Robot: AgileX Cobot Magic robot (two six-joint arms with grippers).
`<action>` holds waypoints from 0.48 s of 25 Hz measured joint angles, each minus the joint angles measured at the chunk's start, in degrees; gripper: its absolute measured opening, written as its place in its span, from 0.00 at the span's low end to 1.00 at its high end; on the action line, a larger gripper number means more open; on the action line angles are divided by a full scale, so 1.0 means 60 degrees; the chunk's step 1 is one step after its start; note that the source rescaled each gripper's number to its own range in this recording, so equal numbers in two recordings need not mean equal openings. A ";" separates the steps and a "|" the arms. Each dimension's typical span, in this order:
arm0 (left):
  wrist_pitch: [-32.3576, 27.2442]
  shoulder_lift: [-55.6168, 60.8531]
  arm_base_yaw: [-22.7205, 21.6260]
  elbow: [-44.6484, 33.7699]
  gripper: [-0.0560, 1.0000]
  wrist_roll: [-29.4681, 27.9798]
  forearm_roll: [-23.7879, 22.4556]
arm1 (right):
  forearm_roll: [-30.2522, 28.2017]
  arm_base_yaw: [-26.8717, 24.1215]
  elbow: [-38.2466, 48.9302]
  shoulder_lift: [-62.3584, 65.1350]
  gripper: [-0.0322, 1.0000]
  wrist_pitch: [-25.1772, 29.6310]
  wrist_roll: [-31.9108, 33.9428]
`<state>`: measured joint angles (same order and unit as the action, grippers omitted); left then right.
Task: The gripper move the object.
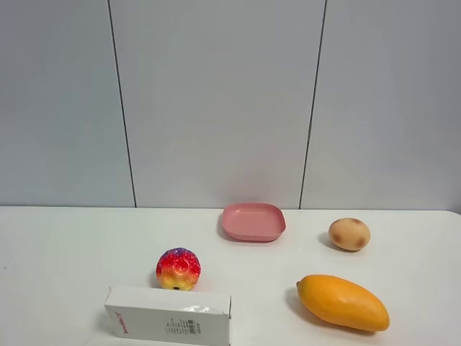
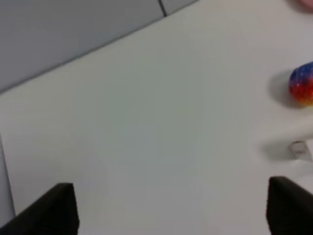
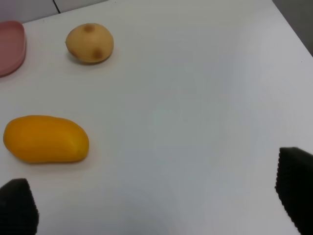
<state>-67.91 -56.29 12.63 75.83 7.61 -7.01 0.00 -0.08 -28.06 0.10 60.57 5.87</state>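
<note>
Lying flat at the near left of a white table [image 1: 65,245], a long white carton [image 1: 169,316] shows a small red logo and black print on its front face. Just behind it sits a rainbow-coloured ball [image 1: 178,269]. A pink tray [image 1: 253,221] rests near the back wall, a tan potato [image 1: 349,234] to its right, and an orange mango [image 1: 343,302] at the near right. Neither arm appears from above. Each wrist camera shows black fingertips spread wide over bare tabletop, left gripper [image 2: 171,208] and right gripper [image 3: 159,205] both released, holding nothing.
</note>
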 joint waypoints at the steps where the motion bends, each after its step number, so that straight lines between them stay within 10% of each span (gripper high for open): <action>1: -0.0089 0.0381 -0.0234 -0.0229 0.80 -0.0149 0.0064 | 0.0000 0.0000 0.0000 0.0000 1.00 0.0000 0.0000; 12: -0.0233 0.5800 -0.1746 -0.3476 0.88 -0.0126 0.0783 | 0.0000 0.0000 0.0000 0.0000 1.00 0.0000 0.0000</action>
<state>-69.30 -21.48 2.16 54.98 6.85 -2.32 0.00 -0.08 -28.06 0.10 60.57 5.87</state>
